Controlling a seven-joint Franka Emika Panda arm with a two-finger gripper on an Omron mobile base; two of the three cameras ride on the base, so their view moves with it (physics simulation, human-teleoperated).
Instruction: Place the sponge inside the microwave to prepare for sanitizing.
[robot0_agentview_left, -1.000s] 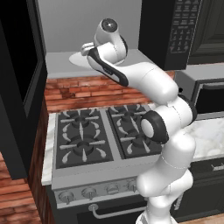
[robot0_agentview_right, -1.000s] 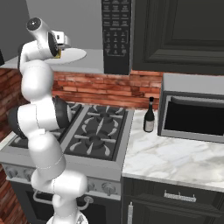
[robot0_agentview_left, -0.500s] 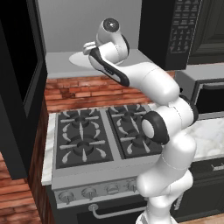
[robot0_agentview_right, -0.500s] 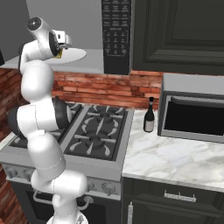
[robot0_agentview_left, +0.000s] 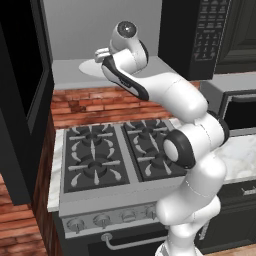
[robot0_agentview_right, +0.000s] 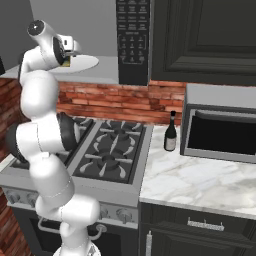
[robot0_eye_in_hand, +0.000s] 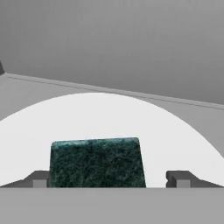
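The sponge, dark green top facing up, lies on the white round plate inside the microwave's light grey cavity. My gripper is open around it. The left fingertip is close against the sponge's side and the right fingertip stands clear of it. From the base, the gripper reaches into the cavity over the plate. A sliver of yellow sponge shows under the hand. The black microwave has its door swung open to the left.
Below the microwave is a gas stove with a brick backsplash. On the marble counter, a dark bottle stands beside a silver-grey box with a dark window. Dark cabinets hang to the right.
The jaws have spread apart and let go of the sponge, which now rests on the plate. The arm has hardly moved.
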